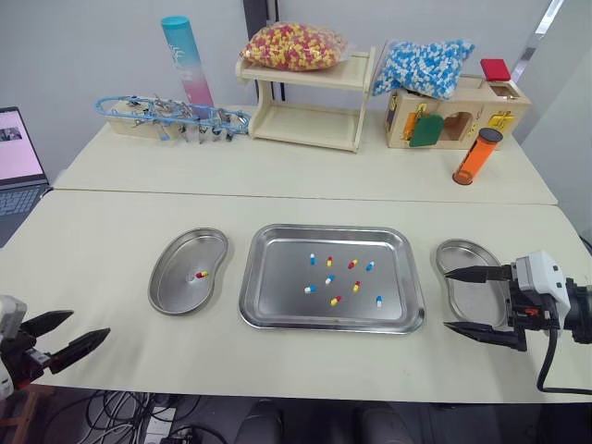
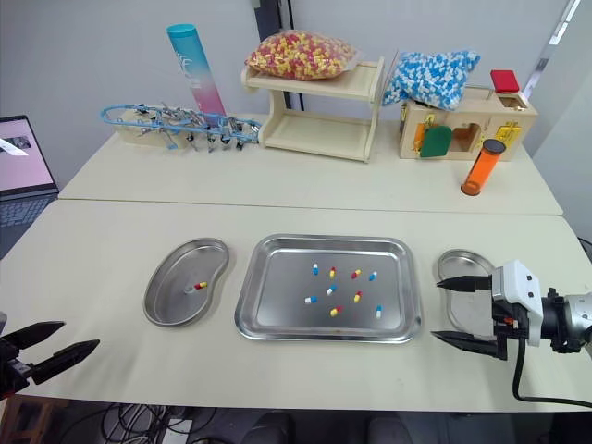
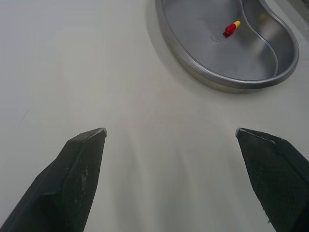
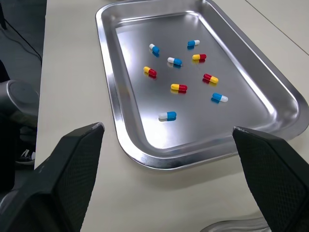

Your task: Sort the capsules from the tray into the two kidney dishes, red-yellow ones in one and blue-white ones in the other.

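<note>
Left gripper [image 1: 91, 323] sits off the near-left corner of the table [image 1: 92, 240], fingers spread wide, nothing between them. Left dish [image 1: 171, 282] lies at its 2 o'clock, well apart. In the left wrist view the dish is ahead of the fingertips with bare table between.

One red-yellow capsule [image 1: 199, 275] lies loose in that dish, right of its middle.

Tray [image 1: 268, 305] lies at the dish's 3 o'clock, just beside it, with a gap between the rims. We count nine capsules loose on the tray floor, middle to right part. Five are blue-white capsules [image 1: 328, 279] and four are red-yellow capsules [image 1: 352, 264], mixed, none touching.

Right dish [image 1: 462, 254] lies at the tray's 3 o'clock, near it but apart.

Right gripper [image 1: 446, 299] has its fingers wide apart and holds nothing, tips pointing to 9 o'clock at the tray. In the eye views it overlaps the right dish's near half: the far finger crosses the dish and the near finger passes its near rim. Its fingers are clear above the dish. The nearest tray capsule, a blue-white one, lies at the gripper's 9 o'clock, near the tray's right rim.
</note>
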Controlling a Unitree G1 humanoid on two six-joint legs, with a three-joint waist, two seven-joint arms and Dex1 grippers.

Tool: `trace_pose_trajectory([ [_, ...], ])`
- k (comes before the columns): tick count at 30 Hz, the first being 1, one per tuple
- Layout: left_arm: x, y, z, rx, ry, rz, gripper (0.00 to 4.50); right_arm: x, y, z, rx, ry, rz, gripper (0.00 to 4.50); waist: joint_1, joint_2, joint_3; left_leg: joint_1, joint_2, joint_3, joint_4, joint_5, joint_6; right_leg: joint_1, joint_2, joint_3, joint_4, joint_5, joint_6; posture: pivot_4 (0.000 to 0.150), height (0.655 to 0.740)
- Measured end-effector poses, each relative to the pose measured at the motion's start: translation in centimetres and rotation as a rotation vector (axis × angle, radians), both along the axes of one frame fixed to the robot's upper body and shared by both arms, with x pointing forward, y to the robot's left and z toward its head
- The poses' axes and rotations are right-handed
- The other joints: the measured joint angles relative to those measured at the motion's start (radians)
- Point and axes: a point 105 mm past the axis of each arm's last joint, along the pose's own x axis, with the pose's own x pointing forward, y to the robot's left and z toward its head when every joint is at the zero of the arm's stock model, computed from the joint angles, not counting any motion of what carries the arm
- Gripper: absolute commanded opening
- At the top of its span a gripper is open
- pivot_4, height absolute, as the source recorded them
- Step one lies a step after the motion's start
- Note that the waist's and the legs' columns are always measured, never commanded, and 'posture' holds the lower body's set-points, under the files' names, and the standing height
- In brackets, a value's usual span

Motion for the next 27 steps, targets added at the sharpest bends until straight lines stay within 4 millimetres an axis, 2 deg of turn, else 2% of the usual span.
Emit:
trace_pose_trajectory([
  [6,-1.1,-3.5,-0.2,-0.018,0.038,-0.144,4.45,-1.0,-1.8,0.1,-0.061,0.038,-0.03,4.5,0.002,0.0,0.0,0.0,0.0,0.0,0.0,0.0,0.0,0.001,0.0,0.0,0.0,0.0,0.0,0.15,0.74],
  [8,-1.1,-4.1,-0.1,-0.021,0.036,-0.164,4.45,-1.4,-2.2,0.2,-0.08,0.05,-0.035,4.5,0.001,0.0,0.0,0.001,0.0,0.0,0.0,0.0,0.0,0.001,0.0,0.0,0.0,0.0,0.0,0.15,0.74],
  [17,-0.8,-4.1,-0.1,-0.041,0.022,-0.14,4.45,-1.9,-5.7,0.9,-0.176,0.071,-0.142,4.5,0.0,0.0,0.0,0.001,0.0,0.001,0.0,0.0,0.0,0.001,0.0,0.0,0.0,0.0,0.0,0.15,0.74],
  [27,-0.9,-3.3,-0.5,-0.027,0.033,-0.109,4.45,-2.0,-6.3,0.7,-0.209,0.091,-0.151,4.5,0.001,0.0,0.0,0.001,0.0,0.001,0.0,0.0,0.0,0.001,0.0,0.0,-0.001,0.0,0.0,0.15,0.74],
])
